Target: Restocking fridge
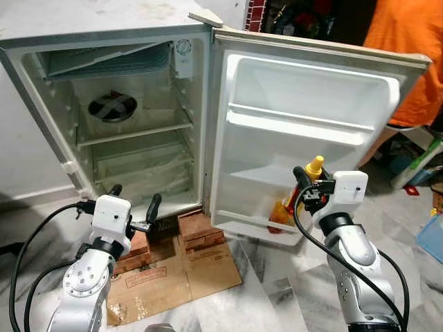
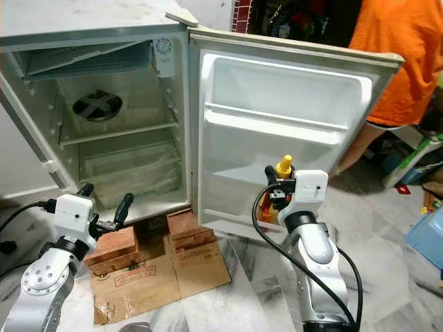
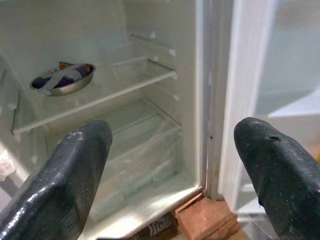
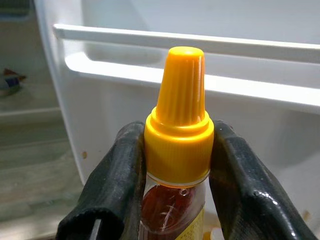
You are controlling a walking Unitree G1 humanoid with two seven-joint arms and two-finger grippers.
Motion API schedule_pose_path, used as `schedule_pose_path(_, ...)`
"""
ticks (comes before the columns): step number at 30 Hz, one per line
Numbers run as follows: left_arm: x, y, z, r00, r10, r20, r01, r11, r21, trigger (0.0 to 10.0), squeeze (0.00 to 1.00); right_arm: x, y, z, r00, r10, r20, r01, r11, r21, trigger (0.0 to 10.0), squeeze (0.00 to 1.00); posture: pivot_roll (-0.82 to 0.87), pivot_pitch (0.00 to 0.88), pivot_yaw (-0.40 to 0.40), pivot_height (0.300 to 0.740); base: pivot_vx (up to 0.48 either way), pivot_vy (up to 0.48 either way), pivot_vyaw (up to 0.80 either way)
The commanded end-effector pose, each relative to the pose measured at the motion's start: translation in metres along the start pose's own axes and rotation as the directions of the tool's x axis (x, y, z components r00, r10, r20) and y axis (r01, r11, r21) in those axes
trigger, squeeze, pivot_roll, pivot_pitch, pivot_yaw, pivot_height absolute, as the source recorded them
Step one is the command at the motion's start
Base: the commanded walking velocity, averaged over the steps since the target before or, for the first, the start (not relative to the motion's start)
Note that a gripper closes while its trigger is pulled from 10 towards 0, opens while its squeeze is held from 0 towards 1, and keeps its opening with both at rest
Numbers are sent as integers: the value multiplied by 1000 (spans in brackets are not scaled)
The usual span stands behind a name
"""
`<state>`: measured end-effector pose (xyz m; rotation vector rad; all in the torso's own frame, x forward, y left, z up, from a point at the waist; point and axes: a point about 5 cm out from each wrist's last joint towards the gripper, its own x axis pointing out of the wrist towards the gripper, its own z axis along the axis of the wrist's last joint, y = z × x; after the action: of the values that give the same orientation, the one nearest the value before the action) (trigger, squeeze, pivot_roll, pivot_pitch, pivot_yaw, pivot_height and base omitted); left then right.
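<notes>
A small white fridge (image 1: 138,138) stands open with its door (image 1: 304,124) swung to the right. My right gripper (image 1: 308,178) is shut on the neck of a bottle (image 4: 179,120) with a yellow cap and amber contents. The bottle is held tilted at the door's bottom shelf (image 1: 256,225). My left gripper (image 1: 135,198) hangs open and holds nothing, low in front of the fridge's bottom compartment; its fingers (image 3: 60,175) frame the interior. A metal bowl (image 1: 112,107) with dark wrapped contents sits on the middle shelf.
Red bricks (image 1: 197,228) prop up the fridge, on flattened cardboard (image 1: 180,270) over the marble floor. A person in an orange shirt (image 1: 408,41) stands behind the door at right. A blue box (image 1: 432,235) and clutter lie at far right.
</notes>
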<state>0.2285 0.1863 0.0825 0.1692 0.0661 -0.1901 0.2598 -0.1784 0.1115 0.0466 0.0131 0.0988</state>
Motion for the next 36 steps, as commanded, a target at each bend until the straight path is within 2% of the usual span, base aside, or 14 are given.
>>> schedule_pose_path(1, 1, 2, -1, 1000, 2, -11, -2, 1000, -1, 10000, 0, 4, 1, 7, 1000, 16, 20, -16, 1000, 0, 10000, 0, 88, 0, -61, 740, 382, 292, 0)
schedule_pose_path(9, 5, -1, -2, 1000, -6, -28, 5, 1000, -11, 10000, 0, 5, 1, 3, 1000, 18, 5, -18, 1000, -2, 10000, 0, 87, 0, -58, 740, 369, 306, 0)
schedule_pose_path(11, 5, -1, -2, 1000, -9, -30, 9, 1000, 8, 10000, 0, 6, 0, 3, 1000, 14, 0, -14, 1000, -5, 10000, 0, 87, 0, -58, 740, 262, 326, 0)
schedule_pose_path(24, 6, -3, -2, 999, -11, -36, 12, 999, 33, 10000, 0, 7, -3, -3, 999, -12, -31, 11, 1000, -15, 10000, 0, 91, 0, -56, 740, 0, 0, 0)
schedule_pose_path(30, 7, -3, -2, 999, -16, -38, 17, 999, 45, 10000, 0, 12, -10, -5, 996, -74, -53, 75, 997, 9, 10000, 0, 95, 0, -57, 740, 0, 0, 0)
schedule_pose_path(36, 6, -1, -3, 999, -2, -52, 4, 999, 32, 10000, 0, 10, -7, -9, 996, -62, -68, 63, 998, 14, 10000, 0, 97, 0, -48, 740, 0, 0, 0)
